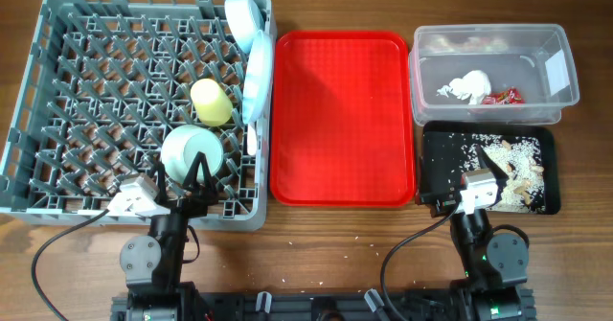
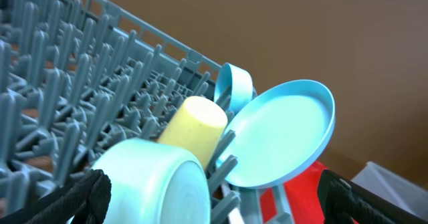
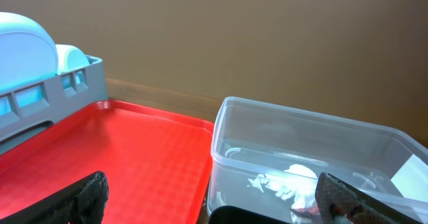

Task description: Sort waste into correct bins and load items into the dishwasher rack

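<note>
The grey dishwasher rack [image 1: 57, 91] holds a yellow cup [image 1: 211, 102], a pale blue bowl [image 1: 192, 150] and pale blue plate and bowl pieces standing along its right side [image 1: 257, 72]. My left gripper [image 1: 196, 179] is open at the rack's front, its fingers either side of the bowl [image 2: 160, 184]. The cup [image 2: 194, 124] and plate [image 2: 281, 134] stand behind it. The clear tub [image 1: 560, 91] holds the white napkin [image 1: 469, 87] and red wrapper [image 1: 503, 97]. The black tray [image 1: 441, 139] holds rice scraps [image 1: 512, 163]. My right gripper [image 1: 442, 189] is open and empty at its front left corner.
The flat red serving tray [image 1: 340, 120] lies between the rack and the bins, also in the right wrist view [image 3: 134, 157]. The tub [image 3: 301, 150] is ahead of my right gripper [image 3: 217, 207]. The grains lie in the black tray.
</note>
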Motion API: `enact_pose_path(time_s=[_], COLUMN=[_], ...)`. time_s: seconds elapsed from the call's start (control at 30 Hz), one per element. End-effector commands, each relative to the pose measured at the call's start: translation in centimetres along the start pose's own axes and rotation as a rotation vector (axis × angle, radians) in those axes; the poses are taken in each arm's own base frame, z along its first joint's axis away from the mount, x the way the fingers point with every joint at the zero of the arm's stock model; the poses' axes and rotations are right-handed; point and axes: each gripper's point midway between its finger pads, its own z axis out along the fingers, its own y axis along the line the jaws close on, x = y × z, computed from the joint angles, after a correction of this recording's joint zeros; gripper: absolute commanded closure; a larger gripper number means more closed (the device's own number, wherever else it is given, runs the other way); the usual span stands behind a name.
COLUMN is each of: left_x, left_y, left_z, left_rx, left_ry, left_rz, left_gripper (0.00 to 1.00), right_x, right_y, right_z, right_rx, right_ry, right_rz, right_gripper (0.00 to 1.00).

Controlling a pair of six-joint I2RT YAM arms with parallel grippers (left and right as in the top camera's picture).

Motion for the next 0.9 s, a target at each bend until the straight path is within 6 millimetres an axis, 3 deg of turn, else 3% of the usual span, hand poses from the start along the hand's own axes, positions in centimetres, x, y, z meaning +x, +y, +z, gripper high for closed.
enact_pose_path(time_s=[0.0,0.1,0.87], left_x=[0.12,0.12,0.16], left_y=[0.19,0.24,0.06], left_z=[-0.03,-0.03,-0.02], left_rx=[-0.014,-0.019,-0.008], left_ry=[-0.001,-0.001,0.0], left_rz=[0.259,0.351,0.351], left_gripper=[0.0,0.0,0.0], right_x=[-0.19,-0.19,-0.19], right_y=[0.1,0.1,0.1], right_z=[-0.04,-0.04,-0.04], right_rx=[-0.008,-0.008,-0.008], right_ry=[-0.01,-0.01,-0.01], right_rz=[-0.013,-0.013,-0.013], right_gripper=[0.0,0.0,0.0])
